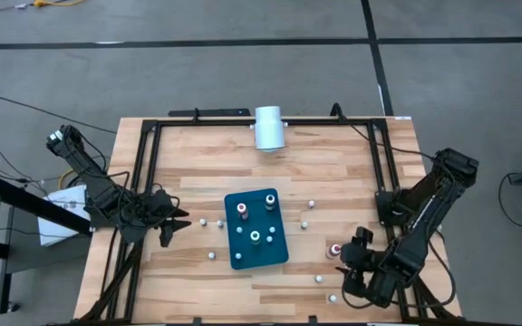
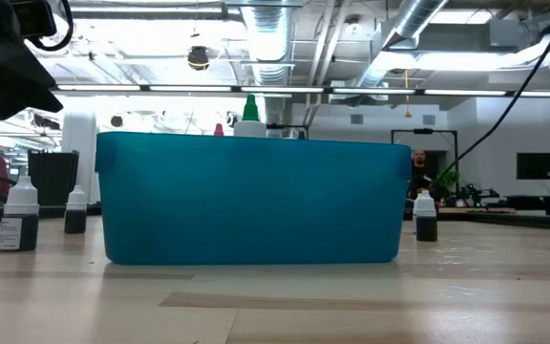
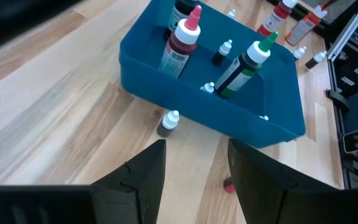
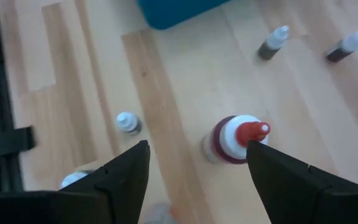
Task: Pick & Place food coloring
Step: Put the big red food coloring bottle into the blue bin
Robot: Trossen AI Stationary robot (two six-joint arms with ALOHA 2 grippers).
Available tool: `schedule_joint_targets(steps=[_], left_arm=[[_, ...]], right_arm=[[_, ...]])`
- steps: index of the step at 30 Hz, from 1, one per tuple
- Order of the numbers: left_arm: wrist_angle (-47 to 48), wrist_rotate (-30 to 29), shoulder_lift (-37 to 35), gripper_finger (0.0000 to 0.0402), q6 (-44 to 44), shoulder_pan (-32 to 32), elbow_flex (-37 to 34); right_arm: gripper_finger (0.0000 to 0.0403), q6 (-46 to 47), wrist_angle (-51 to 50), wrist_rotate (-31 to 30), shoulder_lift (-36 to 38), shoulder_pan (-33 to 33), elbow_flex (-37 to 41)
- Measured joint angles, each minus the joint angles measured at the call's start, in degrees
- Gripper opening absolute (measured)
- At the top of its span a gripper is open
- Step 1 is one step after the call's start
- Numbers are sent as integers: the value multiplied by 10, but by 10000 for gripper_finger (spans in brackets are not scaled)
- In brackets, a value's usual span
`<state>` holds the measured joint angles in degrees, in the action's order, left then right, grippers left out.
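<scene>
R claw (image 4: pixel 197 165) hangs open over a red-top bottle (image 4: pixel 235 140) standing on the table (image 1: pixel 198 154), fingers either side, not touching it. That's near the table's right front, right of the teal tray (image 1: pixel 243 255). L claw (image 3: pixel 194 168) is raised at the tray's left, fingers apart, nothing between them; a small dark bottle (image 3: pixel 168 122) stands just ahead, by the tray wall. Inside the tray: a red-top (image 3: pixel 180 45), a green-top (image 3: pixel 244 65), couple small ones. More tiny bottles dotted round the table. White cylinder (image 1: pixel 268 127) at the back edge.
</scene>
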<state>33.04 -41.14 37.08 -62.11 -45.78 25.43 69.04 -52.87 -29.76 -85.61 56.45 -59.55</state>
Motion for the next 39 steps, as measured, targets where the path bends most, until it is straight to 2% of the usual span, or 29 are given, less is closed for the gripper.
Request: schedule_joint_targets(steps=[6,18,28,39], left_arm=[[0,-1,0,165,0,0,0],[0,-1,0,165,0,0,0],[0,-1,0,165,0,0,0],[-7,0,0,165,0,0,0]], right_arm=[[259,45,-42,-20,1,1,0],[259,46,-56,-19,-1,1,0],[259,69,-63,-36,-57,0,0],[259,90,-65,-44,-75,-5,0]])
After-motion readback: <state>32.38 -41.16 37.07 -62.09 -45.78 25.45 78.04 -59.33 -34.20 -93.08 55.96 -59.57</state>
